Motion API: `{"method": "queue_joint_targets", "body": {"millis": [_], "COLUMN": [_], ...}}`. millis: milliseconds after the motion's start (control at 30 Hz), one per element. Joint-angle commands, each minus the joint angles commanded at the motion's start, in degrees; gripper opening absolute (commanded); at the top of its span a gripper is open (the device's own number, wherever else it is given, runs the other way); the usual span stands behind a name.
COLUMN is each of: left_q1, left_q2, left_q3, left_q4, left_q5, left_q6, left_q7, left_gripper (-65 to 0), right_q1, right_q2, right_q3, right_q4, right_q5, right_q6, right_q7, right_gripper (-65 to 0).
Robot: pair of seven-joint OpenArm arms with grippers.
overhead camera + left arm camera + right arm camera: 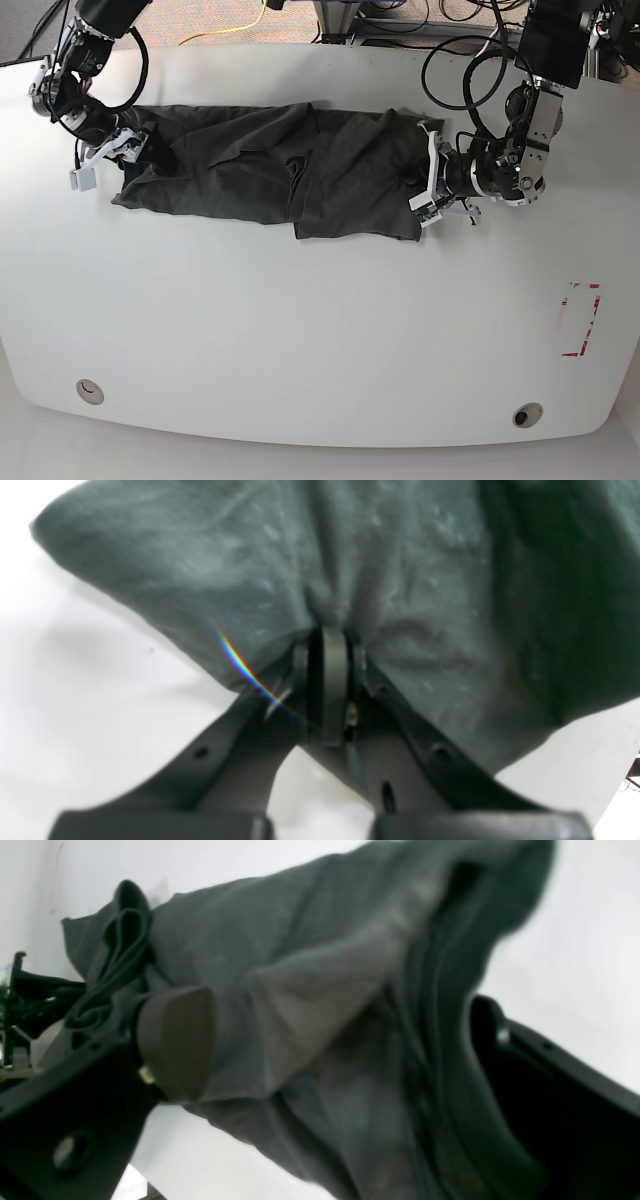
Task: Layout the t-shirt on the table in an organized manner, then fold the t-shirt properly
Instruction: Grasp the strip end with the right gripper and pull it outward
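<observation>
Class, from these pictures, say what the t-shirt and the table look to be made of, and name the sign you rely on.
The t-shirt: soft knit cloth, likely cotton, matte charcoal grey; it bunches into creases where the left gripper pinches it. The table: a hard, smooth white top, perhaps laminate or plastic; its surface is even with rounded edges and a faint sheen.

Not much room showing, honestly. Past the far edge of the table point(300, 330) there's a strip of speckled beige floor point(200, 20) with cables all over it: a yellow cable point(236, 30) near the middle and a tangle of black cables point(440, 15) toward the far right corner. Lighting is bright and even, barely any shadows.
</observation>
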Motion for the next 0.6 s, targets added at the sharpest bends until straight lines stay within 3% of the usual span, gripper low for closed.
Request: {"method": "queue_joint_targets", "body": {"millis": [167, 300, 433, 500, 600], "left_q1": [0.18, 0.26, 0.35, 0.35, 0.35], "left_q2": [0.0, 0.0, 0.0, 0.09, 0.18], "left_q3": [0.0, 0.0, 0.0, 0.09, 0.18], "left_q4": [0.0, 0.0, 0.0, 0.0, 0.0], "left_q5": [0.0, 0.0, 0.0, 0.0, 0.0], "left_q6": [0.0, 0.0, 0.0, 0.0, 0.0], "left_q7": [0.0, 0.0, 0.0, 0.0, 0.0], "left_gripper": [-62.9, -62.9, -62.9, -62.9, -62.9], "right_q1": [0.0, 0.0, 0.0, 0.0, -0.09], "right_q2": [-0.53, -0.53, -0.26, 0.0, 1.05], "right_q3": [0.0, 0.0, -0.09, -0.09, -0.09], "right_q4": [0.0, 0.0, 0.09, 0.44, 2.46], "right_q5": [-0.09, -0.18, -0.18, -0.18, -0.18], "right_q6": [0.0, 0.0, 0.0, 0.0, 0.0], "right_q7": [1.85, 2.2, 2.2, 2.29, 2.29], "right_gripper": [-1.4, -22.2, -52.3, -63.6, -65.0]}}
